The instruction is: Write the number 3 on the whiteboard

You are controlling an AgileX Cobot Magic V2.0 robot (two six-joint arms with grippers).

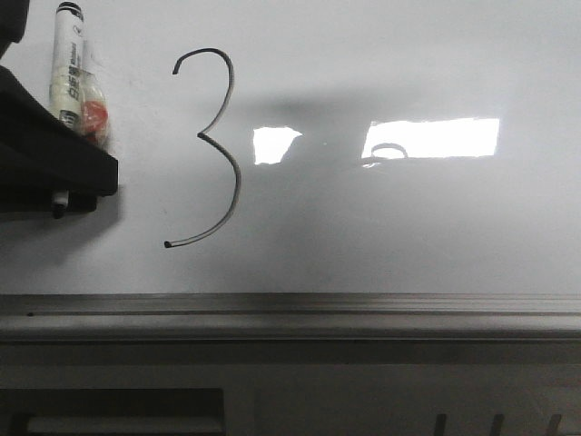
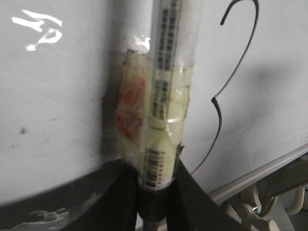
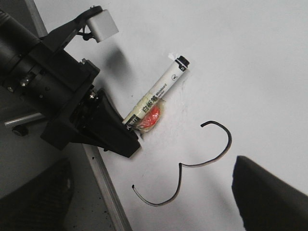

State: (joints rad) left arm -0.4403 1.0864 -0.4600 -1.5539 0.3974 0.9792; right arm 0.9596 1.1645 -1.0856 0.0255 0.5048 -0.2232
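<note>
Looks like a lab or office-type test space, not a home. Main cue: big glossy whiteboard (image 1: 408, 236) filling the front view, with a bright rectangular ceiling-light glare (image 1: 431, 138) on it, like indoor panel lighting. Grey metal rail (image 1: 290, 313) runs along the board's lower edge, with a dark grey panel (image 1: 290, 400) below it. Black robot arm (image 3: 53, 91) beside the board, its left gripper (image 2: 156, 192) clamped on a taped-up marker (image 3: 154, 98), points to a robotics rig. A hand-drawn 3 (image 1: 213, 150) is on the board. Grey floor or surface (image 3: 43, 192) beside the board edge; can't tell the room beyond that.
</note>
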